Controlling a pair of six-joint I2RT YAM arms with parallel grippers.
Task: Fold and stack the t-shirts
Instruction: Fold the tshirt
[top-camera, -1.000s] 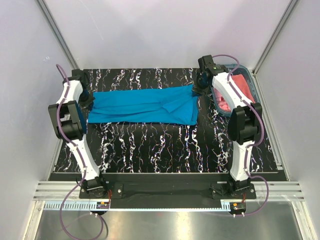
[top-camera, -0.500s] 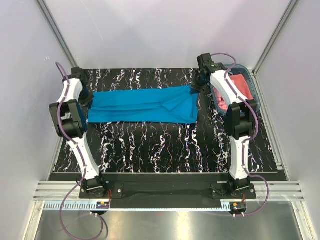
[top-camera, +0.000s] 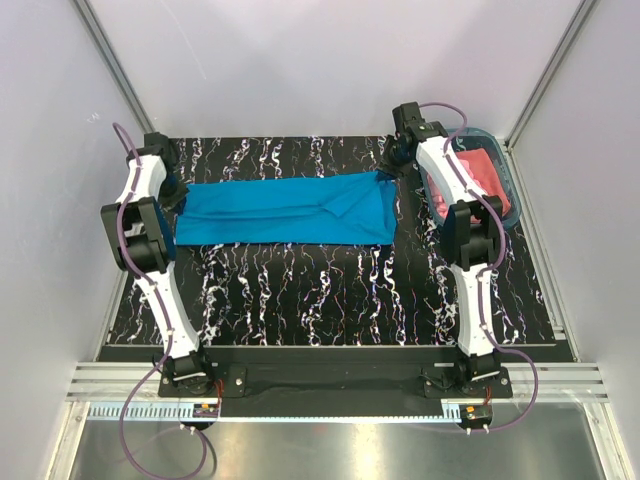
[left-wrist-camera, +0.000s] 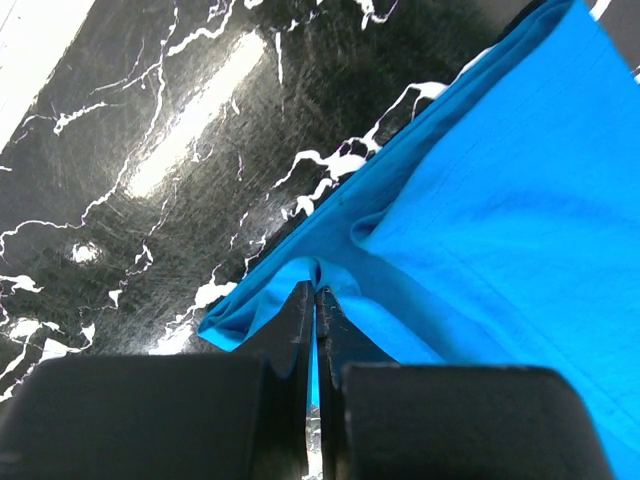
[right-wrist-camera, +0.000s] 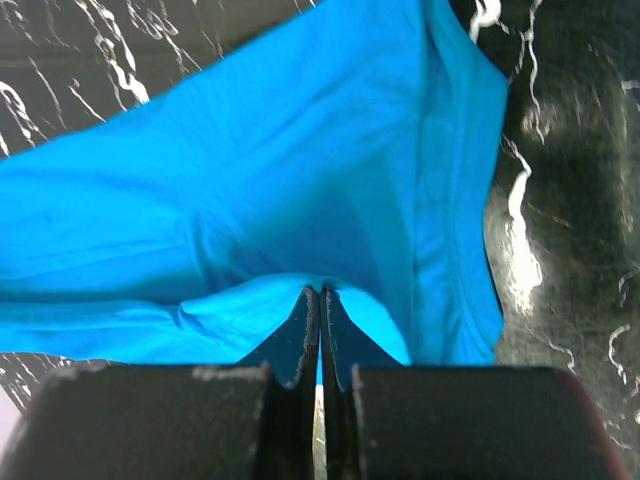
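Note:
The turquoise-blue t-shirt (top-camera: 285, 210) lies stretched in a long folded band across the far part of the black marbled table (top-camera: 320, 300). My left gripper (top-camera: 178, 190) is shut on its far left corner; the left wrist view shows the cloth (left-wrist-camera: 500, 200) pinched between the closed tips (left-wrist-camera: 316, 296). My right gripper (top-camera: 390, 172) is shut on the far right corner; the right wrist view shows the cloth (right-wrist-camera: 300, 160) bunched at the closed tips (right-wrist-camera: 320, 296). The salmon pink t-shirt (top-camera: 482, 180) lies crumpled in the basket at the right.
The teal plastic basket (top-camera: 510, 195) stands at the far right corner, beside the right arm. White walls and metal frame posts close in the table on three sides. The arm bases are bolted at the near edge.
Both grippers have moved slightly farther back, holding the shirt's corners. The blue shirt has drawn a little straighter and tauter between them.

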